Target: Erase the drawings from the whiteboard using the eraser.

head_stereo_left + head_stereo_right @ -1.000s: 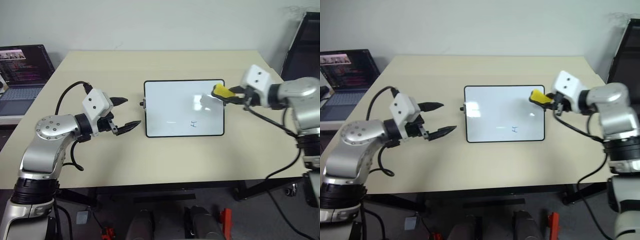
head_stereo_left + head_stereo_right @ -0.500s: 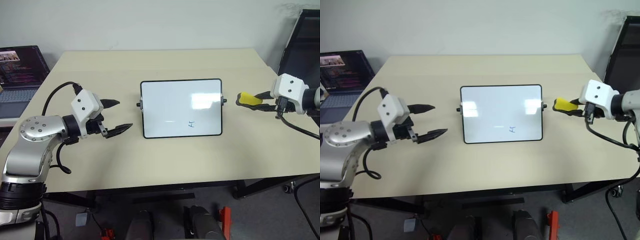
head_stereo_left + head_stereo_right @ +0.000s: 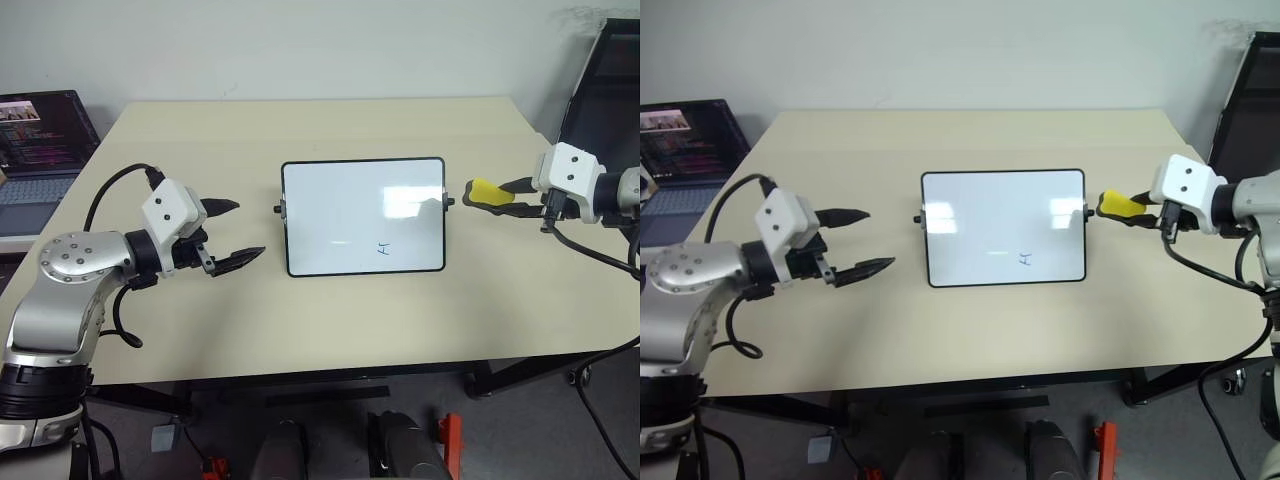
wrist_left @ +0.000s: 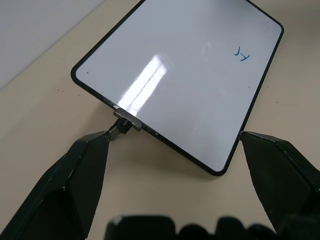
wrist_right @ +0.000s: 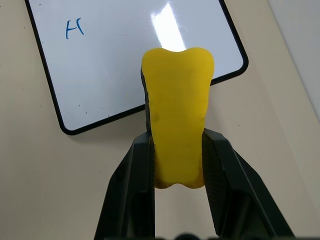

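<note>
The right tool [image 3: 500, 193] is clamped on the eraser [image 3: 486, 194], held above the bench [image 3: 330, 320] just off the board's [image 3: 363, 215] right short side, beside the knob there. The board lies flat, its long axis running left to right. The one drawing [image 3: 384, 248] sits near the board's front edge, right of its middle, so the eraser must travel inward over the board and toward that edge. The left tool [image 3: 238, 230] hangs with fingers apart off the board's left side, farther from the drawing.
</note>
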